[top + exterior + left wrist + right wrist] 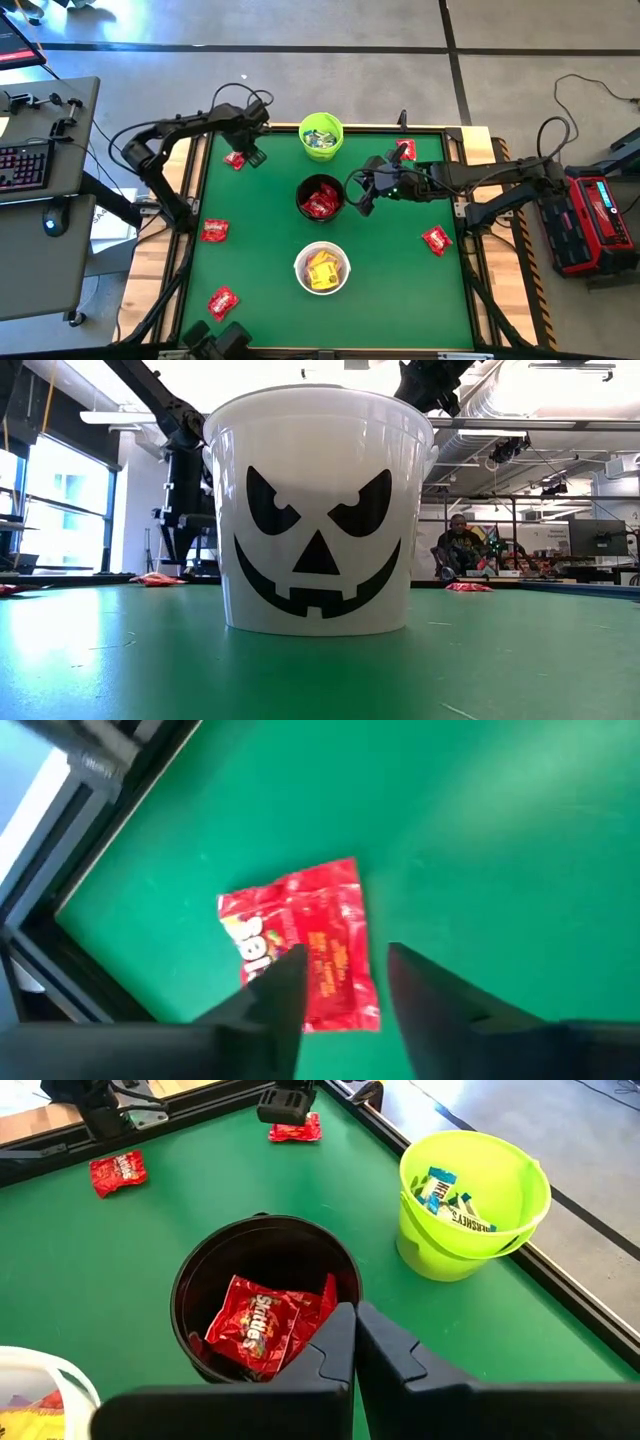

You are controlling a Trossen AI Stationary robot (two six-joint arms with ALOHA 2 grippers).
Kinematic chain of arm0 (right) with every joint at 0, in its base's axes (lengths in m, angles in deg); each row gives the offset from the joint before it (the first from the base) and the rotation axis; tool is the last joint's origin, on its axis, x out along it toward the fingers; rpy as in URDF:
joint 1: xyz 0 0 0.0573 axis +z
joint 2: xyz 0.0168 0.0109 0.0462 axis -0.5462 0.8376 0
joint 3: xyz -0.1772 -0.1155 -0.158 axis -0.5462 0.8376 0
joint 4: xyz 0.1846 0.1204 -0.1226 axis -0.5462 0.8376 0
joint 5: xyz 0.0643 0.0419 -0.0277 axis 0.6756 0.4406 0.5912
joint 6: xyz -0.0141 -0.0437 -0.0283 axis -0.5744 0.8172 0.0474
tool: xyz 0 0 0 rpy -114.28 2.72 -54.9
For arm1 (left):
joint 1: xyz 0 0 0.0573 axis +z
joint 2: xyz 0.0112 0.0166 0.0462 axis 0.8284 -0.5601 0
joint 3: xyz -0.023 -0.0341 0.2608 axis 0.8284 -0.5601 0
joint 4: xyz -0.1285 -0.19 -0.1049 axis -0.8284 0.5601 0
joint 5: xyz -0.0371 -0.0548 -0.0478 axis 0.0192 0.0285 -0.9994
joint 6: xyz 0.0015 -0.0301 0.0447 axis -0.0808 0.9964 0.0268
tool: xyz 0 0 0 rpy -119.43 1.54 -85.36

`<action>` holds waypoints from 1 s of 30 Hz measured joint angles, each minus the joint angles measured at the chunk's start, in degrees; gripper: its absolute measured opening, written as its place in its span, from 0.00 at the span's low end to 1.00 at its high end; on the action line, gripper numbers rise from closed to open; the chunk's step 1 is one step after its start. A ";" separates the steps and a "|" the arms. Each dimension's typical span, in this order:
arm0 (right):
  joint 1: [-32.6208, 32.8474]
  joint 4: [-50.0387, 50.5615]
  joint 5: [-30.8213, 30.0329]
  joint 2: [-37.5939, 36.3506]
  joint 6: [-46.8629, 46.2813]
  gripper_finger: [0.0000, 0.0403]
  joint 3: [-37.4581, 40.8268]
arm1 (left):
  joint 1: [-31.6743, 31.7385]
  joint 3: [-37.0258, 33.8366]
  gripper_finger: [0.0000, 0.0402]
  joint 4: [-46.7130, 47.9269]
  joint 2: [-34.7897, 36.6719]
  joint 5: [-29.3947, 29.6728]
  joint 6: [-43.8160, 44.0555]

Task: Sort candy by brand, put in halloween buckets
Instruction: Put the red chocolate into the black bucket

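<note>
Green felt covered the desk [400, 280], framed by a wooden border. Just under the left hand [340, 985] lay a red candy packet [305, 940], flat on the felt near the desk's far left corner; the hand's fingers stood parted above it, one over the packet and one just off its edge, holding nothing. To that hand's right stood the lime green bucket [321, 135] with pale blue-white packets inside, and on its near side the black bucket [321, 198] with red packets in it. The right hand [355, 1345] hung clenched and empty just beside the black bucket's rim. The white bucket [321, 268], with a jack-o'-lantern face, held yellow packets on the near side of the black one.

The step in hand looked like a pick of the red packet. To do it well, the left hand would want to come straight down with the packet centred between its fingers, pinching across the narrow side so the slippery wrapper did not slide out. Other red packets [215, 230] lay scattered, one close by the right hand and the rest farther off. Behind the desk was an open workshop with ceiling ducts, windows and a seated person.
</note>
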 joint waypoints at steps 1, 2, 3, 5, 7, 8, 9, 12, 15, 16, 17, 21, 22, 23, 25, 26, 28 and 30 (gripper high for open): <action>0.00 0.02 0.00 0.00 -0.07 0.00 0.00 | 0.40 0.00 0.35 0.00 -0.38 0.00 0.08; 0.00 0.02 0.00 0.00 -0.21 0.00 0.00 | 0.73 0.00 0.39 -0.15 -0.68 0.02 0.04; 0.00 0.01 0.01 0.00 -0.40 0.00 0.00 | 1.07 0.00 0.43 -0.65 -0.91 0.06 0.02; 0.00 0.01 0.02 0.00 -0.62 0.00 0.00 | 1.45 0.00 0.50 -2.23 -1.45 0.07 -0.17; 0.00 0.02 0.02 0.00 -0.61 0.00 0.00 | 1.44 0.00 0.56 -3.46 -2.12 0.09 -0.98; 0.00 0.02 0.02 0.00 -0.63 0.00 0.00 | 1.47 0.00 0.58 -3.85 -2.50 0.12 -1.49; 0.00 0.02 0.02 0.00 -0.61 0.00 0.00 | 1.51 0.00 0.59 -4.00 -2.99 0.18 -2.02; -0.02 0.00 0.04 0.00 -0.62 0.00 0.00 | 1.62 0.00 0.61 -3.58 -4.99 1.41 -2.78; -0.02 0.01 0.04 0.00 -0.63 0.00 0.00 | 1.98 0.00 0.61 -2.98 -6.54 3.77 -1.33; -0.02 0.00 0.04 0.00 -0.63 0.00 -0.02 | 2.14 0.00 0.61 -3.03 -6.93 3.78 -0.67; -0.02 0.02 0.04 0.00 -0.63 0.00 -0.02 | 2.31 0.00 0.61 -3.02 -7.35 3.76 -0.39; -0.02 0.01 0.04 0.00 -0.63 0.00 -0.02 | 2.47 0.12 0.59 -3.35 -8.35 3.45 -1.83; -0.02 0.01 0.04 0.00 -0.63 0.00 -0.02 | 2.46 0.15 0.58 -3.40 -8.45 3.48 -2.49; -0.02 0.00 0.04 0.00 -0.63 0.00 -0.02 | 2.43 0.15 0.57 -3.45 -8.49 3.38 -3.02; -0.02 0.00 0.04 0.00 -0.63 0.00 -0.02 | 2.47 0.15 0.53 -3.57 -8.53 2.52 -3.44; -0.02 0.00 0.04 0.00 -0.63 0.00 -0.02 | 2.47 0.15 0.50 -3.58 -8.53 1.98 -3.46; -0.02 0.00 0.04 0.00 -0.63 0.00 -0.02 | 2.47 0.13 0.44 -3.58 -8.53 1.47 -3.79; -0.02 0.00 0.04 0.00 -0.63 0.00 -0.04 | 2.43 0.11 0.38 -3.56 -8.58 1.42 -4.59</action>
